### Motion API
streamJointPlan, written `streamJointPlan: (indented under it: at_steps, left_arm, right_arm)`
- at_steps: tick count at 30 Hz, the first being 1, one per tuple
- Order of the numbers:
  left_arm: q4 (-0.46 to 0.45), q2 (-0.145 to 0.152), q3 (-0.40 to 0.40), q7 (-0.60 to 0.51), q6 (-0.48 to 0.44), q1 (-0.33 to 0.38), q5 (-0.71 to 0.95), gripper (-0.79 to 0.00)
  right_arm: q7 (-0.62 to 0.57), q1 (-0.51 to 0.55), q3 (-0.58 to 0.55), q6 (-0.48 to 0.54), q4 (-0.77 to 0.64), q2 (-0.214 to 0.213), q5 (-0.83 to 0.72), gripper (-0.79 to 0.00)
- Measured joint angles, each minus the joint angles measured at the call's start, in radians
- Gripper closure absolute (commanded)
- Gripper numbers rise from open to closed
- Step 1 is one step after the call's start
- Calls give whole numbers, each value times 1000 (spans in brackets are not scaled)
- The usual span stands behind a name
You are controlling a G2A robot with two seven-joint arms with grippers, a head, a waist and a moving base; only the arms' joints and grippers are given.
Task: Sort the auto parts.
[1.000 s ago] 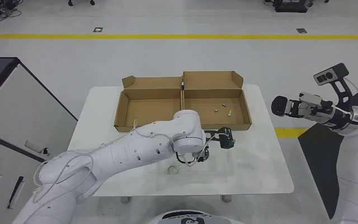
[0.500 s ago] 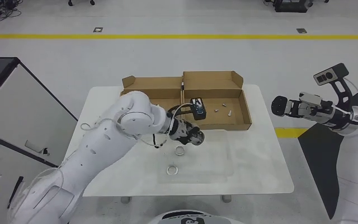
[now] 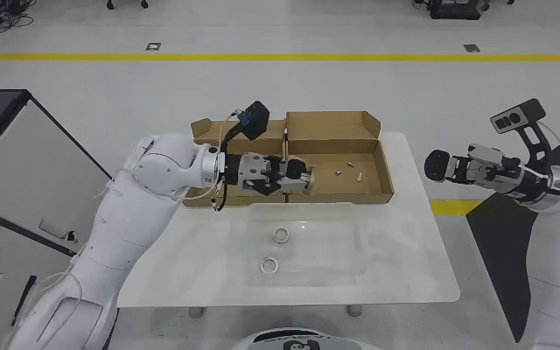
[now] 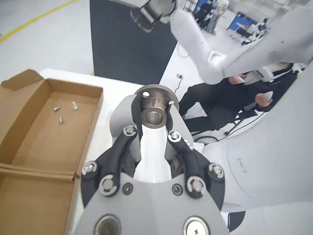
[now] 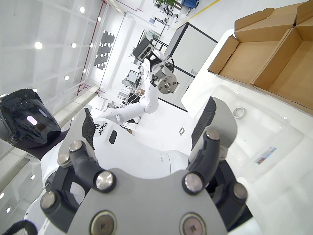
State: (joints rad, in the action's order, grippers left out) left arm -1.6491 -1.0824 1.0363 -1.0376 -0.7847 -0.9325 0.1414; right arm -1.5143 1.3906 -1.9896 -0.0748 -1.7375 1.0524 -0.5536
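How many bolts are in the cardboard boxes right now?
3, clustered loose on the floor of the right cardboard box: first bolt, second bolt, third bolt. The left claw overhangs that box in the top view, so more may be hidden.
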Motion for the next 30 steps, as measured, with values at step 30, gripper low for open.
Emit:
streamJointPlan:
  at_steps: [30]
  left_arm:
    - [-19, 77, -102, 230, -228, 29, 437, 0]
  right_arm:
    - [0, 0, 0, 0, 0, 0, 0, -785]
